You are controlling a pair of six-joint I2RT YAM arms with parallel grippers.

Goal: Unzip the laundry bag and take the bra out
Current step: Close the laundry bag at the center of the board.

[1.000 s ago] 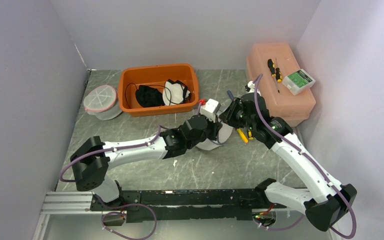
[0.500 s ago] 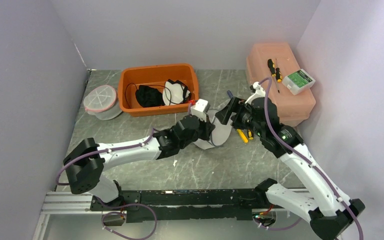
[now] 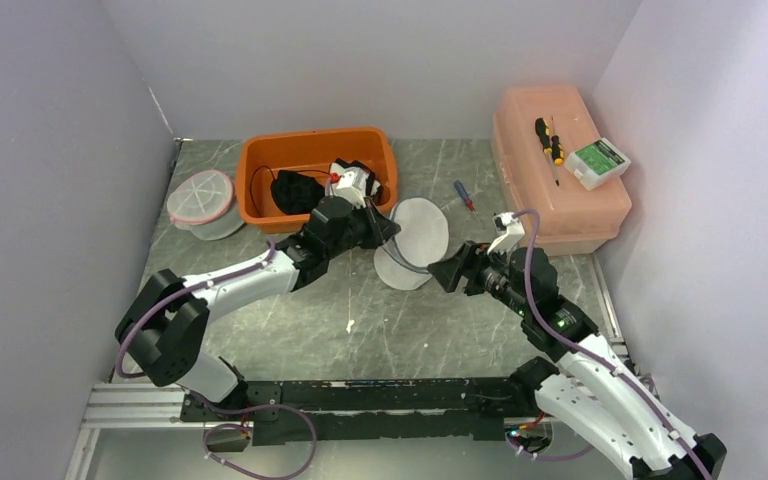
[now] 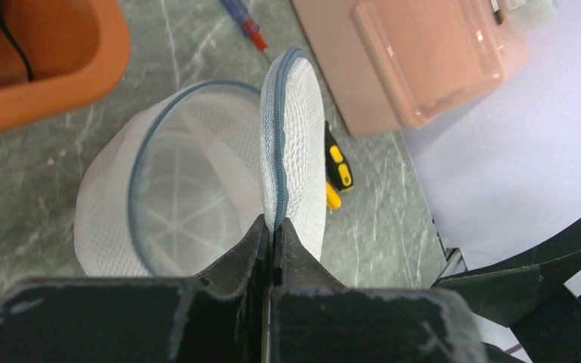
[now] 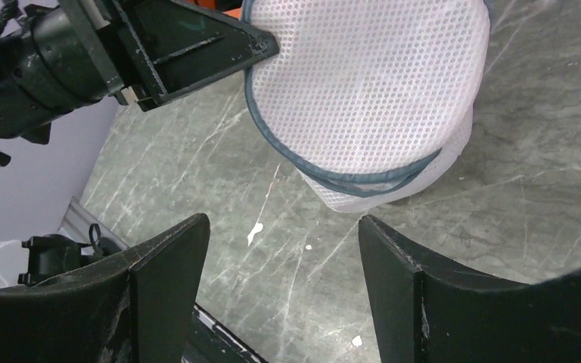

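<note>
1. Dark and white garments [image 3: 325, 188] lie in the orange bin [image 3: 315, 134]; whether one is the bra cannot be told.
2. The laundry bag [image 3: 400, 268] sits just beside the bin. Its round lid [image 4: 296, 144] is pinched upright by the closed left gripper [image 4: 274, 224], presumably to expose the mouth.
3. The bag's interior is shown only by the left wrist view, and it appears empty.
4. The right gripper [image 5: 284, 227] is spread wide, grips nothing and is near the bag.

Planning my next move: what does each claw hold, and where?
Left claw pinches the laundry bag by its lid's blue-edged rim; right claw is empty.
</note>
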